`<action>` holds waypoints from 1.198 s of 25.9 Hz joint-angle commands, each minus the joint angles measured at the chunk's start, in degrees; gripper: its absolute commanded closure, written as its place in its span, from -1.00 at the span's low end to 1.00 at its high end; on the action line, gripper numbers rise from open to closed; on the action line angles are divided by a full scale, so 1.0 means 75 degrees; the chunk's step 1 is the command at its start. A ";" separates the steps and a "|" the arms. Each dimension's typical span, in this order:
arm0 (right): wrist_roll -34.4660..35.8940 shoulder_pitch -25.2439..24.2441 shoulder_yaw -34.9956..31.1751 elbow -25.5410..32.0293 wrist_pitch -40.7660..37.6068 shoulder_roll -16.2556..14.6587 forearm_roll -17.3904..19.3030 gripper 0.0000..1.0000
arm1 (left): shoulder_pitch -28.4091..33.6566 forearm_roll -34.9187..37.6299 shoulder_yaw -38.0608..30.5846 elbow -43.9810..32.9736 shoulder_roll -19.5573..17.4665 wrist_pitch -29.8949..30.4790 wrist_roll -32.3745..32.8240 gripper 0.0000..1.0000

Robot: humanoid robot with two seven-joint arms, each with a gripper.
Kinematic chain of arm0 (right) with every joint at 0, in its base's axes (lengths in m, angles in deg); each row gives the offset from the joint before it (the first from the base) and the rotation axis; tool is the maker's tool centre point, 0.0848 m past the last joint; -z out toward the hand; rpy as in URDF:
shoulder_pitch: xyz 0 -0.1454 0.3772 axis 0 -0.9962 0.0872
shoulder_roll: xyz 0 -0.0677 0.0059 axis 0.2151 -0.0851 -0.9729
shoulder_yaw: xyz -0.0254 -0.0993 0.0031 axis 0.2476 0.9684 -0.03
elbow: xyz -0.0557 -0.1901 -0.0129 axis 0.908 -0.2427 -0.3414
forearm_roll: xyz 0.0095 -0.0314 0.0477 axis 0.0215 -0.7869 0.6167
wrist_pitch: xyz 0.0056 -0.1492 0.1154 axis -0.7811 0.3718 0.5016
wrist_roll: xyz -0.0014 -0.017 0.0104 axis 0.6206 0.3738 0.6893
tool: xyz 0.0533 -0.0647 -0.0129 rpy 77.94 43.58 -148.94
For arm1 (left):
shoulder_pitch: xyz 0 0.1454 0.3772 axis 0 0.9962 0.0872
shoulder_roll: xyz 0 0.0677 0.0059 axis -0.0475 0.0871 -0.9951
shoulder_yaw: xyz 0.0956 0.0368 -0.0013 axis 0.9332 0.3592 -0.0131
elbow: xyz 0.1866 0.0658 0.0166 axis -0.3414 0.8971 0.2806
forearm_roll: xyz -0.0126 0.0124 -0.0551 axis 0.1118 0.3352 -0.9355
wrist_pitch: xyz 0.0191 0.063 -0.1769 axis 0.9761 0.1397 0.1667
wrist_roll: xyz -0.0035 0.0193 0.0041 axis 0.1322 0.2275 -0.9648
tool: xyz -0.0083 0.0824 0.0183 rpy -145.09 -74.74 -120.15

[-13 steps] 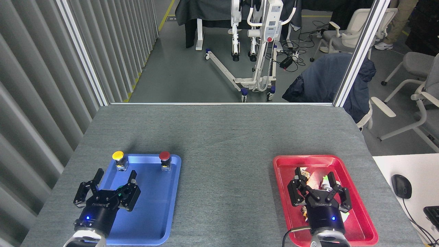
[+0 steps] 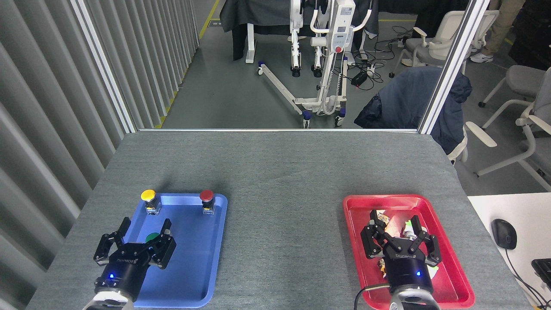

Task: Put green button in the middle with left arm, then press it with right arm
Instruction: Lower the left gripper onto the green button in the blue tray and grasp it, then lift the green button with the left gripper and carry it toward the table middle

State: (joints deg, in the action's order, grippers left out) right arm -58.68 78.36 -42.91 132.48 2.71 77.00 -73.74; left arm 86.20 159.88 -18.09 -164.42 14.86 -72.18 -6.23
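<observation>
The green button point(image 2: 152, 237) stands in the blue tray point(image 2: 196, 258), its dark green cap showing between the spread fingers of my left gripper point(image 2: 144, 227), which hangs open just above and in front of it. Its base is hidden behind the gripper body. My right gripper point(image 2: 396, 228) is open over the red tray point(image 2: 452, 275), holding nothing. The bare grey tabletop in the middle point(image 2: 284, 241) lies between the two trays.
A yellow button point(image 2: 148, 196) and a red button point(image 2: 206, 196) stand at the blue tray's far edge. Small wrapped items point(image 2: 381, 217) lie in the red tray under my right gripper. A black mouse point(image 2: 503, 234) sits on a white desk at the right.
My left gripper has drawn back slightly toward me and lower, so more of the green cap shows between its fingers. The right arm has not moved.
</observation>
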 commanded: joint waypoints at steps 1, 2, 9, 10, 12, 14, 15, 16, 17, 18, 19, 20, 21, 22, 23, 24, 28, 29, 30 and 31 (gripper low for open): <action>-0.0010 -0.0011 0.0000 -0.0031 -0.0004 -0.0013 0.0012 -1.00 | 0.0331 0.0156 0.0031 0.0371 -0.0039 -0.0009 0.0011 -0.96; 0.0001 -0.0011 0.0000 -0.0043 -0.0004 -0.0002 0.0012 -1.00 | 0.0542 0.0203 0.0019 0.0441 -0.0051 -0.0009 0.0011 -0.96; -0.0022 -0.0034 0.0000 -0.0055 -0.0016 -0.0013 0.0012 -1.00 | 0.0577 0.0215 0.0008 0.1250 -0.0016 0.0038 0.0011 -0.96; -0.0010 -0.0034 0.0000 -0.0055 -0.0016 -0.0013 0.0012 -1.00 | 0.0448 0.0215 0.0008 0.1402 -0.0016 0.0050 0.0011 -0.96; 0.0013 -0.0046 0.0000 -0.0055 -0.0004 -0.0013 0.0012 -1.00 | 0.0073 0.0215 0.0031 0.1730 0.0008 0.0050 0.0023 -0.96; 0.0013 -0.0057 0.0000 -0.0078 -0.0004 -0.0002 0.0012 -1.00 | -0.0185 0.0203 0.0031 0.2047 0.0031 0.0061 0.0023 -0.96; 0.0025 -0.0057 0.0000 -0.0113 -0.0004 -0.0002 0.0012 -1.00 | -0.0290 0.0180 0.0043 0.2129 0.0031 0.0073 0.0023 -0.96; 0.0060 -0.0057 0.0000 -0.0148 -0.0004 -0.0013 0.0012 -1.00 | -0.0419 0.0168 0.0043 0.2211 0.0031 0.0073 0.0023 -0.96; 0.0060 -0.0057 0.0000 -0.0183 -0.0004 -0.0002 0.0012 -1.00 | -0.0501 0.0156 0.0054 0.2293 0.0031 0.0108 0.0023 -0.96; 0.0060 -0.0057 0.0000 -0.0207 -0.0004 -0.0013 0.0012 -1.00 | -0.0583 0.0156 0.0054 0.2398 0.0043 0.0167 0.0034 -0.96; 0.0060 -0.0046 0.0000 -0.0219 -0.0004 -0.0002 0.0012 -1.00 | -0.0688 0.0156 0.0066 0.2551 0.0055 0.0214 0.0034 -0.96; 0.0060 -0.0046 0.0000 -0.0219 -0.0004 -0.0002 0.0012 -1.00 | -0.0794 0.0156 0.0066 0.2750 0.0066 0.0237 0.0034 -0.96; 0.0060 -0.0046 0.0000 -0.0219 -0.0004 -0.0002 0.0012 -1.00 | -0.0899 0.0156 0.0066 0.2972 0.0078 0.0237 0.0034 -0.96; 0.0037 -0.0046 0.0000 -0.0219 -0.0004 -0.0002 0.0012 -1.00 | -0.1005 0.0156 0.0066 0.3195 0.0090 0.0225 0.0034 -0.96; 0.0013 -0.0034 0.0000 -0.0219 -0.0004 -0.0002 0.0012 -1.00 | -0.1110 0.0156 0.0055 0.3394 0.0090 0.0225 0.0034 -0.96; 0.0001 -0.0034 0.0000 -0.0219 -0.0004 -0.0013 0.0012 -1.00 | -0.1193 0.0145 0.0054 0.3535 0.0078 0.0202 0.0034 -0.96; 0.0013 -0.0011 0.0000 -0.0219 -0.0004 -0.0013 0.0012 -1.00 | -0.1439 0.0168 0.0054 0.3898 0.0078 0.0108 -0.0036 -0.96; 0.0013 0.0001 0.0000 -0.0219 -0.0004 -0.0002 0.0012 -1.00 | -0.1474 0.0168 0.0054 0.3922 0.0067 0.0097 -0.0048 -0.96; 0.0013 0.0001 0.0000 -0.0219 -0.0004 -0.0013 0.0012 -1.00 | -0.1497 0.0168 0.0054 0.3922 0.0066 0.0085 -0.0059 -0.96; 0.0013 0.0013 0.0000 -0.0219 -0.0004 -0.0013 0.0012 -1.00 | -0.1521 0.0168 0.0054 0.3910 0.0066 0.0085 -0.0071 -0.95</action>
State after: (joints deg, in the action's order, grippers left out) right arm -58.52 78.30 -42.91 130.85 2.67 76.92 -73.66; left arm 75.66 161.10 -17.69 -135.75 15.42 -71.36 -6.46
